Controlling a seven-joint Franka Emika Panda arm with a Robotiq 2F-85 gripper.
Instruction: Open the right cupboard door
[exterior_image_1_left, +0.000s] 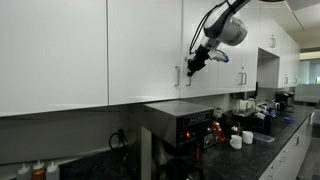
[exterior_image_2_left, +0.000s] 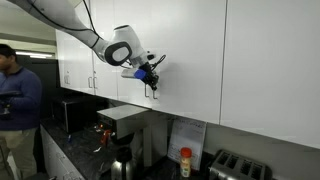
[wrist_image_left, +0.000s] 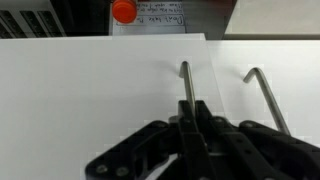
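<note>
Cupboard-opening task at the grasp stage. The gripper (wrist_image_left: 192, 108) meets the vertical bar handle (wrist_image_left: 185, 85) of the cupboard door (wrist_image_left: 90, 90). In the wrist view the bar runs straight down between the jaws, which appear clenched narrowly around it; contact itself is hidden by the fingers. A second handle (wrist_image_left: 265, 95) stands just beside, on the neighbouring door, and is untouched. In both exterior views the gripper (exterior_image_1_left: 192, 65) (exterior_image_2_left: 152, 80) sits against the white cupboard front at handle height, well above the worktop (exterior_image_1_left: 285, 130) and the dark machine (exterior_image_1_left: 185, 125) standing on it. The door's edge stands slightly proud of its neighbour in the wrist view, so it is judged slightly ajar. Reaching and gripping therefore seem complete, while the pull that swings the door outward on its hinge has just begun. Of the paired handles, the gripped one belongs to the right door. An orange-capped bottle (wrist_image_left: 122, 10) shows below the door's lower edge.
</note>
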